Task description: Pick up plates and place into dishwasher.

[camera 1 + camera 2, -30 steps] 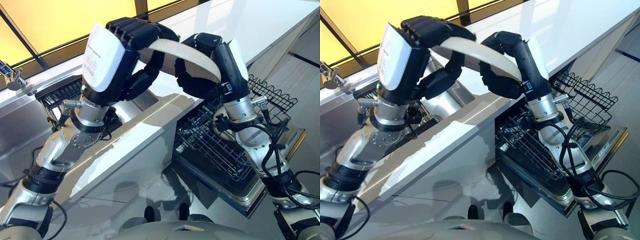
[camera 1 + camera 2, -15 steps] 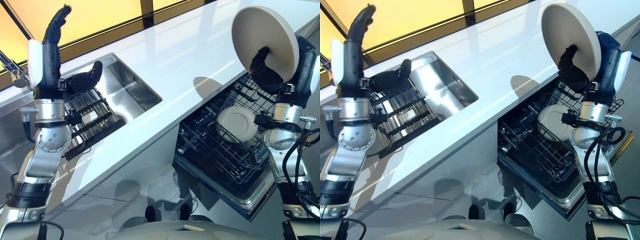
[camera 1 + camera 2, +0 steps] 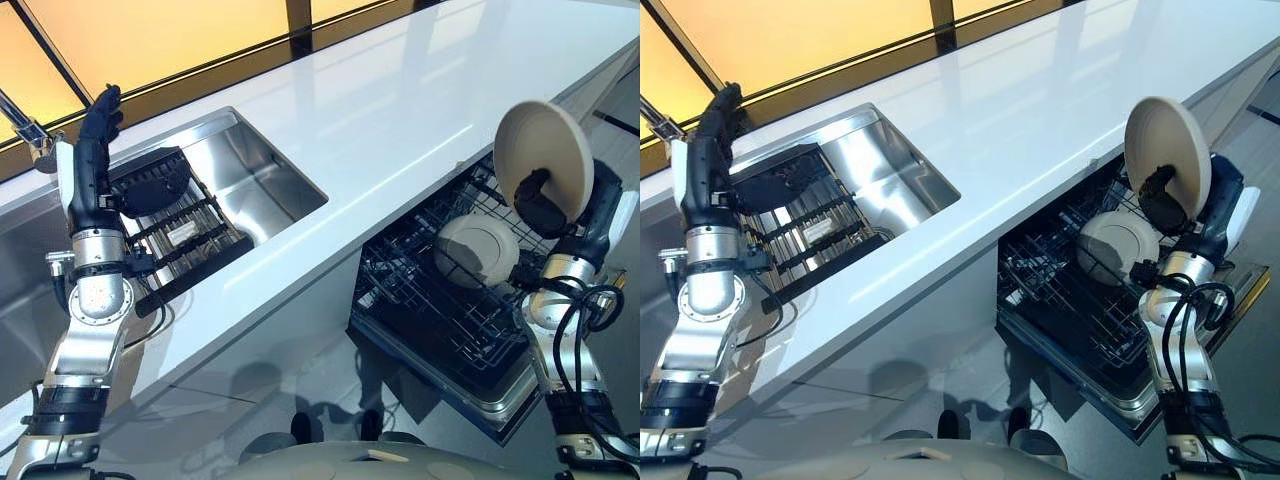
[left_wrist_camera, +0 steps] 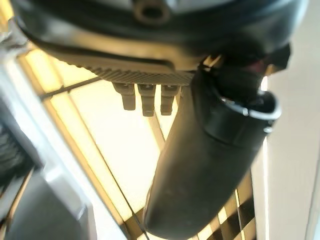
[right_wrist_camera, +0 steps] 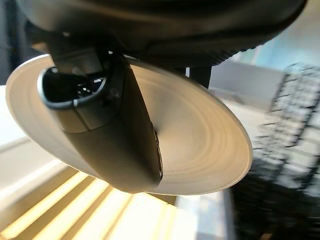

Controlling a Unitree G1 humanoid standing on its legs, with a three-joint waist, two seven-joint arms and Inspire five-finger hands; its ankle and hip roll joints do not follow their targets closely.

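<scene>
- A white worktop (image 3: 400, 110) runs diagonally, with a steel sink (image 3: 250, 175) at upper left and yellow-lit windows (image 3: 180, 35) behind.
- The right hand (image 3: 548, 205), clamped on a plate (image 3: 545, 150), is lower than before over the dishwasher rack (image 3: 440, 300); the left hand (image 3: 95, 150) is now straight-fingered.

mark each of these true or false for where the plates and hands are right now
1. The right hand grips a beige plate. True.
2. That plate lies flat on the white counter. False: it is held on edge above the dishwasher rack.
3. Another plate already sits in the rack. True.
4. The left hand holds a plate. False: it holds nothing, fingers straight, raised by the sink.
</scene>
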